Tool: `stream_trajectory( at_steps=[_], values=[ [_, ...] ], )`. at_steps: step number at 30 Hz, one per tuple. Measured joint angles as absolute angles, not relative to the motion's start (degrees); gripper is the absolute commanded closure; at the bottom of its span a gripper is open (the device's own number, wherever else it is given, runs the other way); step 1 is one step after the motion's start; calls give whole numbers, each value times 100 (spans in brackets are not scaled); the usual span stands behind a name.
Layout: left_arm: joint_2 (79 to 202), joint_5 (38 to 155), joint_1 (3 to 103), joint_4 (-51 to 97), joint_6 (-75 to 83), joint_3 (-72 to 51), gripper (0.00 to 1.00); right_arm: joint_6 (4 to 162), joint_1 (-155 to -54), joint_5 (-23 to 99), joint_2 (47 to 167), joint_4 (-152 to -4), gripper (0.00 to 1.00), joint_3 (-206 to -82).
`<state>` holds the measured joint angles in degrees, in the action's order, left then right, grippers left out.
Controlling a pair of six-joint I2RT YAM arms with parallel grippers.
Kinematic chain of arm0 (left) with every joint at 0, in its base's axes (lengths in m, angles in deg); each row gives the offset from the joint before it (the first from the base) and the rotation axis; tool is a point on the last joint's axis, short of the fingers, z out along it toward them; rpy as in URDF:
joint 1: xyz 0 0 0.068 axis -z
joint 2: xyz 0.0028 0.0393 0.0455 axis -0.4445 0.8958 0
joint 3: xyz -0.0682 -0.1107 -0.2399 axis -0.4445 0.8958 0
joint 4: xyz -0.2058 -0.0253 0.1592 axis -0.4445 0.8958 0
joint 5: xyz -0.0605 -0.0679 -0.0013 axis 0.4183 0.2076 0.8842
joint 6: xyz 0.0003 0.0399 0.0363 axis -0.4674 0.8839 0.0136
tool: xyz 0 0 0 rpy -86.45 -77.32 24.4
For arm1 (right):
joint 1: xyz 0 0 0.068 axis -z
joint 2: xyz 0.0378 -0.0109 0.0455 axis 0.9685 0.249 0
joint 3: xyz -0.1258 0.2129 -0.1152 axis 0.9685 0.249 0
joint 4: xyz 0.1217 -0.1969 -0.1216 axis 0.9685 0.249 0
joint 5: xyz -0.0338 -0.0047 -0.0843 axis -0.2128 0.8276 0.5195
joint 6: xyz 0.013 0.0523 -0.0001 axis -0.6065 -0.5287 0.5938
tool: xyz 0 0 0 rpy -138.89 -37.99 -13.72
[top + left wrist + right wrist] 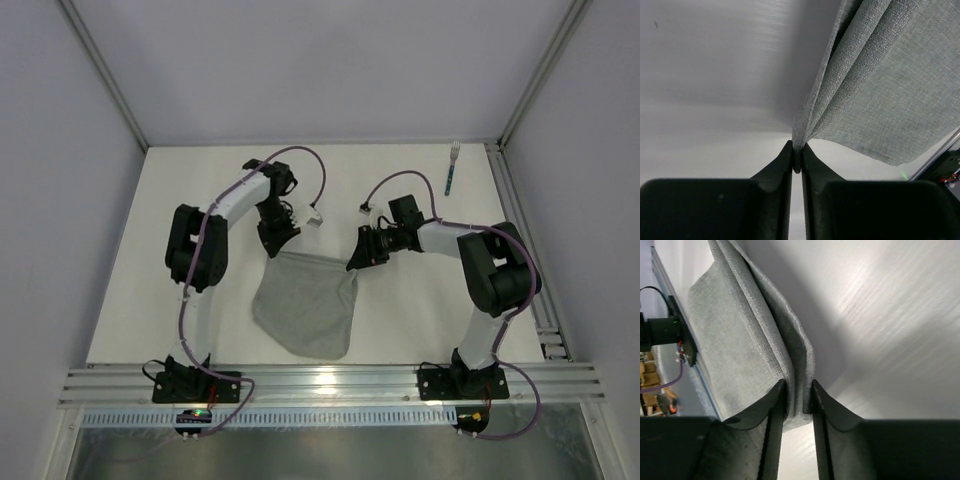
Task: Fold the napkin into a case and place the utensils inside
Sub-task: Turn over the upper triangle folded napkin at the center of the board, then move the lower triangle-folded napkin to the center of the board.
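The grey napkin (305,305) lies folded over on the table between the arms, its far edge lifted at both corners. My left gripper (275,243) is shut on the far left corner; in the left wrist view the fingertips pinch the cloth (880,90) at the gripper (796,148). My right gripper (356,252) is at the far right corner. In the right wrist view its jaws stand slightly apart, and the doubled napkin edge (735,340) sits loosely between them at the gripper (799,386). Of the utensils, a fork (452,166) with a teal handle lies at the far right.
A metal rail (520,240) runs along the table's right side and a slotted rail (330,380) along the near edge. White walls enclose the back and both sides.
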<state>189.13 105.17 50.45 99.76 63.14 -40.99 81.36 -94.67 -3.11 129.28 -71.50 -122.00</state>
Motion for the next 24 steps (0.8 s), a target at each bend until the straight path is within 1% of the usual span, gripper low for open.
stream_trajectory(
  at_steps=[1, 2, 4, 5, 7, 8, 11, 16, 19, 20, 24],
  values=[
    [18953, 10498, 5014, 9943, 6268, -4118, 83, 8160, -9437, -236, 12987, -7115, 65, -12270],
    [18979, 10484, 4983, 9917, 6227, -4129, 75, 8180, -9404, -166, 13022, -7089, 63, -12326],
    [19003, 10478, 4929, 9866, 6174, -4129, 68, 8180, -9321, -40, 13063, -7076, 52, -12379],
    [19005, 10484, 4900, 9844, 6146, -4129, 61, 8178, -9277, 6, 13070, -7074, 50, -12385],
    [19005, 10513, 4846, 9785, 6085, -4136, 55, 8182, -9205, 65, 13070, -7087, 48, -12388],
    [19005, 10543, 4804, 9750, 6058, -4144, 51, 8174, -9174, 74, 13072, -7093, 47, -12392],
    [19007, 10666, 4638, 9678, 6008, -4254, 47, 8121, -9135, 76, 13079, -7163, 44, -12409],
    [18966, 11011, 4238, 9521, 5886, -4444, 42, 7927, -9131, 107, 13085, -7434, 43, -12381],
    [18732, 11048, 4081, 9221, 5844, -4020, 39, 7804, -9131, 273, 13046, -7550, 42, -12276],
    [18575, 11024, 4070, 9009, 5811, -3692, 39, 7784, -9131, 378, 13007, -7550, 41, -12215],
    [18277, 10941, 4264, 8618, 5685, -2789, 37, 7717, -9150, 776, 12731, -7478, 29, -12018]
  ],
)
